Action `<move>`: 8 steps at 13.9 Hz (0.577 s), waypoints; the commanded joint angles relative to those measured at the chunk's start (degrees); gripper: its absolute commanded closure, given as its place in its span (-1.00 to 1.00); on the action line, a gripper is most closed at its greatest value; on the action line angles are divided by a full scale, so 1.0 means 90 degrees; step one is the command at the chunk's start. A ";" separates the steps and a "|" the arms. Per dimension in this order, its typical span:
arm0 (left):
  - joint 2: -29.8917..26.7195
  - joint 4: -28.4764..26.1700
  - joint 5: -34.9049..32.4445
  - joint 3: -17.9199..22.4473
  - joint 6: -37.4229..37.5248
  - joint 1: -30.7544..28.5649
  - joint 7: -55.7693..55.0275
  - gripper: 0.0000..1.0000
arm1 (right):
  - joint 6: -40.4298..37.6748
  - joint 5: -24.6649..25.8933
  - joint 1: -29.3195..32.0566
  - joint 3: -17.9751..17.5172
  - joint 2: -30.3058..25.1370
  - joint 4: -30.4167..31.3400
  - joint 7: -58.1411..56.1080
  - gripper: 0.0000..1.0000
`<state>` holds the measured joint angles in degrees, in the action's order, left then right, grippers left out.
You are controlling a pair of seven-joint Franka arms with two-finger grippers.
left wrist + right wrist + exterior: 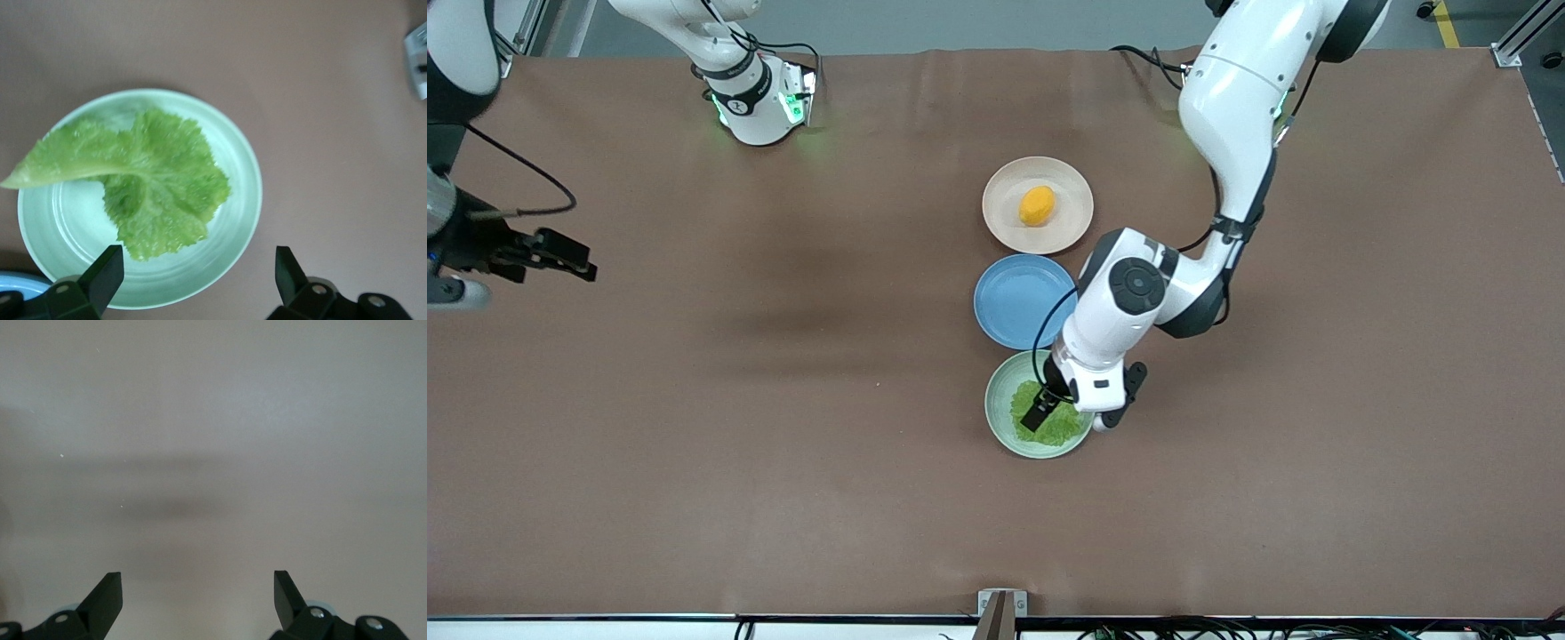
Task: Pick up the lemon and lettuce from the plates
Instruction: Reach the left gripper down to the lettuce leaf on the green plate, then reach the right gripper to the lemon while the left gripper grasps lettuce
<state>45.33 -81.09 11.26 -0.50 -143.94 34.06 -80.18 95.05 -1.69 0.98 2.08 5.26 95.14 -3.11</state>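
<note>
The lemon (1037,205) lies on the beige-pink plate (1000,191), the plate nearest the robots' bases. The lettuce (1060,429) lies flat on the mint green plate (998,404), the plate nearest the front camera. My left gripper (1069,425) hangs open and empty over that plate. In the left wrist view the leaf (160,187) spreads on the plate (233,220), its pale stem end over the rim, and the gripper (197,273) is apart from the leaf. My right gripper (560,253) moves open and empty over bare table at the right arm's end (198,597).
A blue plate (1018,300) with nothing on it sits between the two other plates, and the left arm's forearm reaches over its edge. The brown table (783,400) is bare around the row of plates.
</note>
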 commanded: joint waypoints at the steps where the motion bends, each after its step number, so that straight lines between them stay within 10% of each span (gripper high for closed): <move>1: 0.0275 0.0142 0.0087 0.0046 -0.0022 0.0112 0.0002 -0.99 | -0.0053 0.0002 -0.0050 -0.0046 0.0432 -0.0054 0.0139 -1.00; 8: 0.0559 0.0045 0.0067 0.0056 0.0036 0.0200 0.0227 -0.93 | -0.0239 -0.0396 -0.1893 -0.0085 -0.0016 0.0385 0.4257 -1.00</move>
<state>49.99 -81.11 11.26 -0.50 -143.93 35.41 -79.02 93.12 -3.15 -11.62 0.92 8.93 95.27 27.57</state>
